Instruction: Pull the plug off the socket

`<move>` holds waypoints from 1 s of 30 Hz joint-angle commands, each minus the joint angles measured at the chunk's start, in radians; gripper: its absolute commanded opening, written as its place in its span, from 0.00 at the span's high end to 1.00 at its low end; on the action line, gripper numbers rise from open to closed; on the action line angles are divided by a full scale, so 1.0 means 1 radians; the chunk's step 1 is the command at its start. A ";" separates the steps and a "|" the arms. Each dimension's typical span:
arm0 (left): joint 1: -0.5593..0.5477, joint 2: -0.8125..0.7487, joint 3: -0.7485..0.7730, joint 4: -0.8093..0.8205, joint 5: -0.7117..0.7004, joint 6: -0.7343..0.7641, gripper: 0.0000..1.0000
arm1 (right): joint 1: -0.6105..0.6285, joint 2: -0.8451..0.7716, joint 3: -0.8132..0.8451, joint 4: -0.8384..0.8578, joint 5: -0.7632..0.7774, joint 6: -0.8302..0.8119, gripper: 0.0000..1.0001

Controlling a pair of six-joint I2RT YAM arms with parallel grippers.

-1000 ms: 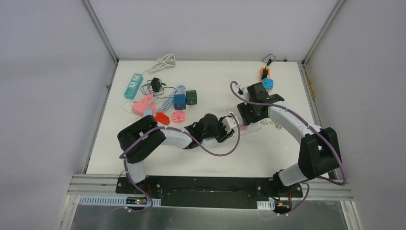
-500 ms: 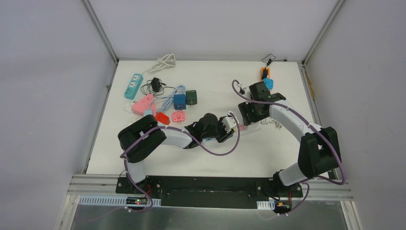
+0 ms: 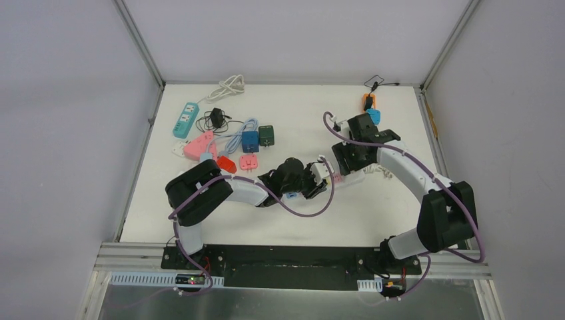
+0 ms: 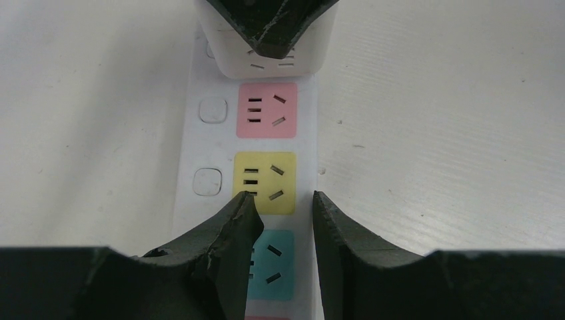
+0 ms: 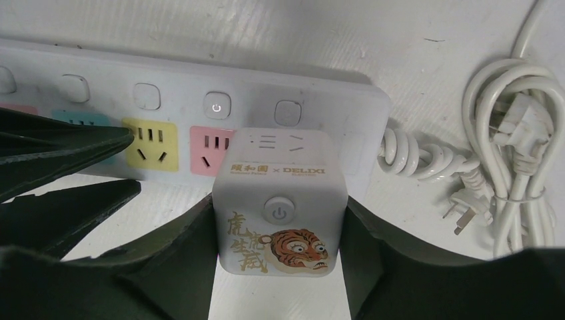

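**Right gripper [image 5: 280,230] clenched on the white tiger-print cube adapter [image 5: 276,170], which is plugged into the power strip [image 5: 166,100].**

Its fingers touch both flanks of the cube at lower centre of the right wrist view. The cube sits just beside the pink socket, toward the coiled cord [image 5: 426,157] at right. The left gripper [image 4: 283,207] bears on the strip by the yellow socket, jaws narrowly apart; we cannot tell whether it pinches or only presses. We judge the pull should run straight along the prongs, without rocking, with the left pinning the strip flat.
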 commanded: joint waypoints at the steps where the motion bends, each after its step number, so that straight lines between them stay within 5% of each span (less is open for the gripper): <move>1: 0.011 0.060 -0.015 -0.153 0.013 -0.034 0.64 | 0.010 -0.106 0.061 -0.041 -0.049 -0.063 1.00; 5: 0.011 0.057 -0.016 -0.154 0.011 -0.036 0.64 | 0.007 -0.100 0.068 -0.043 -0.326 0.025 1.00; 12: 0.010 0.057 -0.022 -0.152 0.010 -0.045 0.64 | 0.043 -0.066 0.101 -0.067 -0.074 0.007 1.00; 17: 0.014 0.057 -0.015 -0.159 0.012 -0.037 0.64 | 0.006 -0.089 0.084 -0.059 -0.248 0.029 1.00; 24: 0.018 0.031 -0.020 -0.160 0.008 -0.043 0.62 | -0.053 -0.075 0.169 -0.105 -0.281 0.018 1.00; 27: 0.020 0.001 -0.005 -0.189 0.006 -0.049 0.57 | -0.088 -0.069 0.162 -0.098 -0.327 0.030 1.00; 30: 0.021 -0.040 0.035 -0.251 0.004 -0.053 0.42 | -0.126 -0.068 0.143 -0.083 -0.401 0.047 1.00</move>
